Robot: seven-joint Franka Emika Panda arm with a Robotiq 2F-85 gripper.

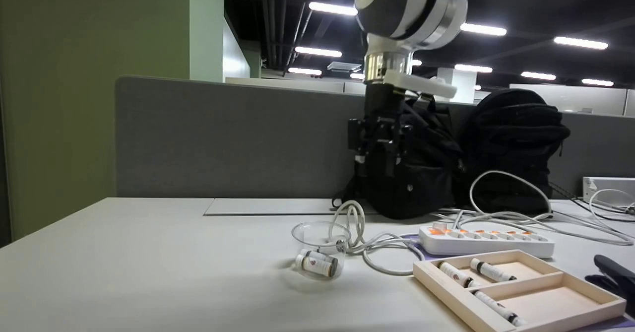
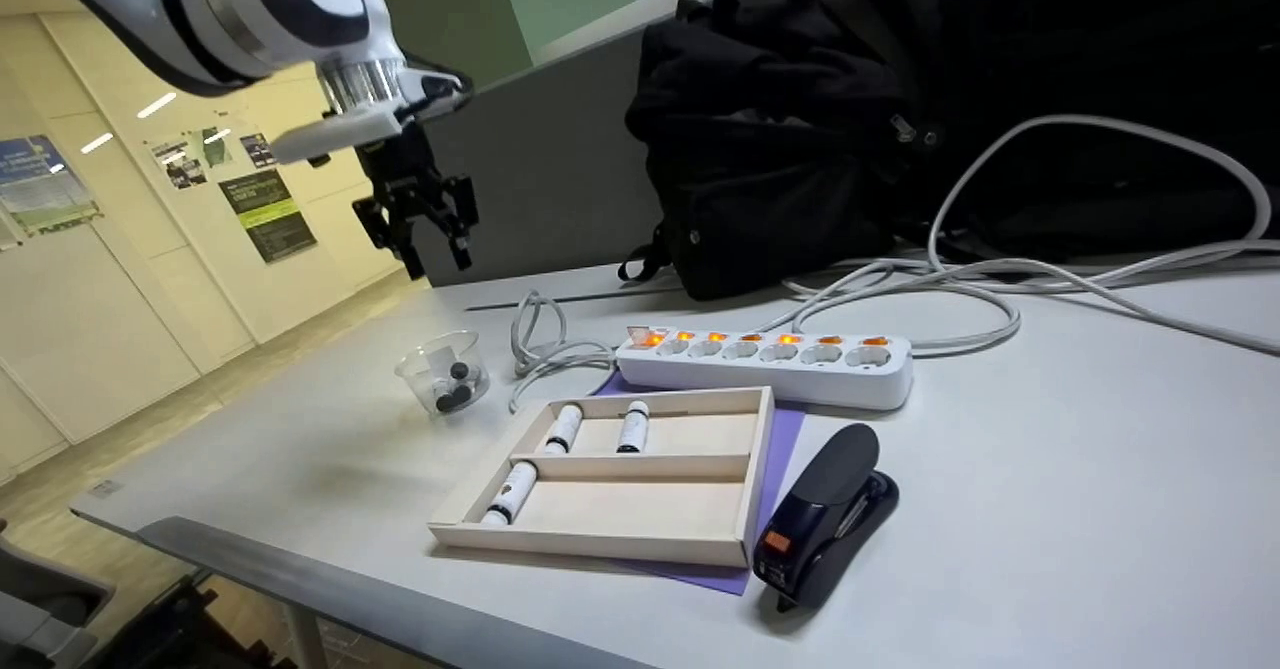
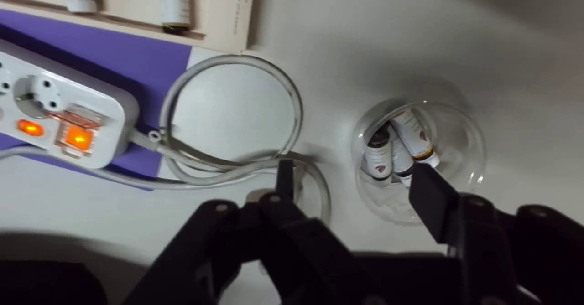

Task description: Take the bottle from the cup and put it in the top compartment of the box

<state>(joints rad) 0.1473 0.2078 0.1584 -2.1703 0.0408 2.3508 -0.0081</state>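
1. In an exterior view: black two-fingered gripper (image 2: 437, 258), spread, empty; off-centre descent could tip the clear plastic cup (image 2: 418, 386).
2. In an exterior view: white vials (image 1: 491, 271) in the pale wooden divided box (image 1: 444, 293) could block placement.
3. Wrist view: small white-labelled bottles (image 3: 413, 134) lie crowded inside the cup; gripping could catch two.

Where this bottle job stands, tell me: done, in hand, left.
Looks done: three bottles lie in the box, two in the compartment nearer the power strip, though who placed them isn't shown.
In hand: nothing; the end effector hangs open, apart from the cup.
Left: the wrist view shows three more bottles in the cup, so picking one out and boxing it seems still to come.
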